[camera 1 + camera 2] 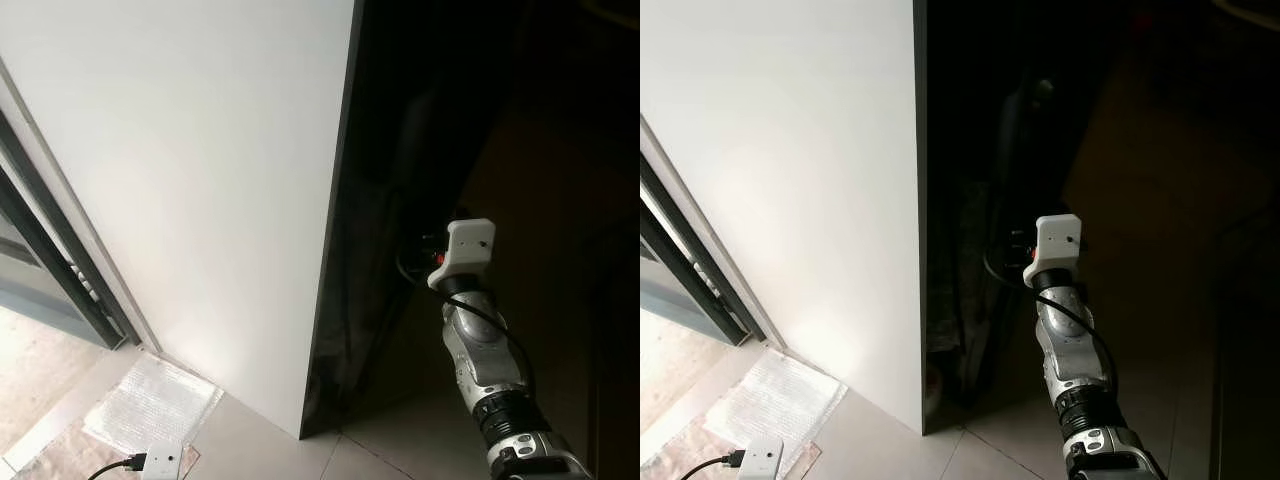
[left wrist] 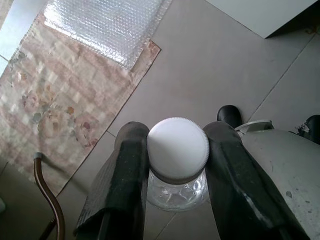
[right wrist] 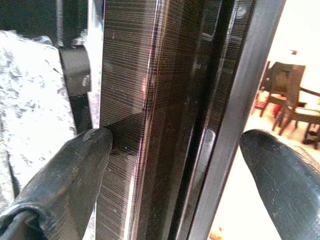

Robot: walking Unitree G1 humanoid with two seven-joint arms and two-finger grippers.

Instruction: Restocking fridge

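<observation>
Right gripper [image 3: 172, 165]: two black fingers spread wide, straddling the dark glossy edge of the fridge door [image 3: 150, 100]. One fingertip [image 3: 85, 150] rests against the door's dark face; the other sits well apart on the far side of the edge, with a bright room and a wooden chair [image 3: 287, 100] reflected or seen beyond it. From the head views, the right arm [image 1: 480, 350] reaches forward and up into the shadowed gap beside the tall white panel [image 1: 200, 180], its white wrist housing [image 1: 465, 250] at the dark edge; fingers themselves lost in shadow there. Left gripper [image 2: 175, 165]: fingers closed on a clear jar [image 2: 177, 187] with a white ribbed lid [image 2: 177, 149], one finger [image 2: 127, 170] pressed to each side just under the lid. Jar hangs above pale floor tiles [image 2: 210, 75]. Below it, a faded floral rug [image 2: 55, 100] with a sheet of bubble wrap [image 2: 105, 25] lying over its far end. A thin brown curved rod [image 2: 47, 195] stands near the rug's edge; what it is I cannot tell. Head view also shows the left wrist's white camera housing [image 1: 160, 460] with a black cable above the floor by the bubble wrap, and a dark sliding-door frame [image 1: 50, 250] at the left.
</observation>
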